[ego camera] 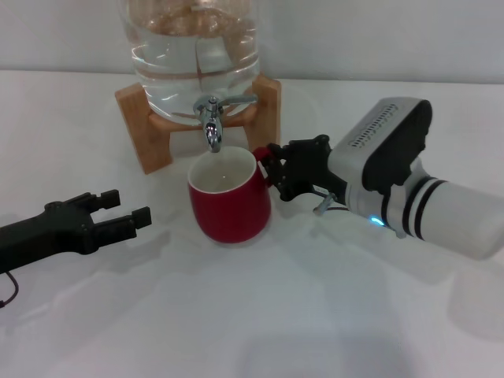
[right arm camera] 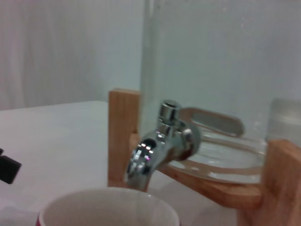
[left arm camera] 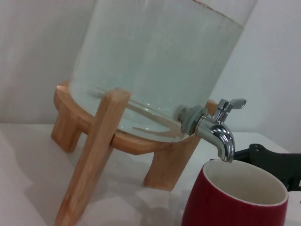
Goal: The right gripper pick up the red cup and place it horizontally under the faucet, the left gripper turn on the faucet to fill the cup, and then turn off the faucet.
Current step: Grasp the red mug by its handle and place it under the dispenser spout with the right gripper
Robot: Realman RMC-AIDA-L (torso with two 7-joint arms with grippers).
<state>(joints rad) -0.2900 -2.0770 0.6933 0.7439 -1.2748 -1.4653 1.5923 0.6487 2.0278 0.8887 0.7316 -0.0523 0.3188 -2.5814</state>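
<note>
Head view: red cup (ego camera: 230, 203) upright on the counter (ego camera: 315, 315) directly under the faucet (ego camera: 214, 118) spout to catch water, right gripper (ego camera: 273, 170) pinching its handle; left gripper (ego camera: 126, 211) spread, low beside the cup, clear of the lever.

This looks like a robot test bench in a lab. A bare white table (ego camera: 315, 331) stands against a plain white wall (ego camera: 394, 31). On it sits only a red cup and a staged water jug (ego camera: 193, 47) on a wooden stand (ego camera: 146, 126).
</note>
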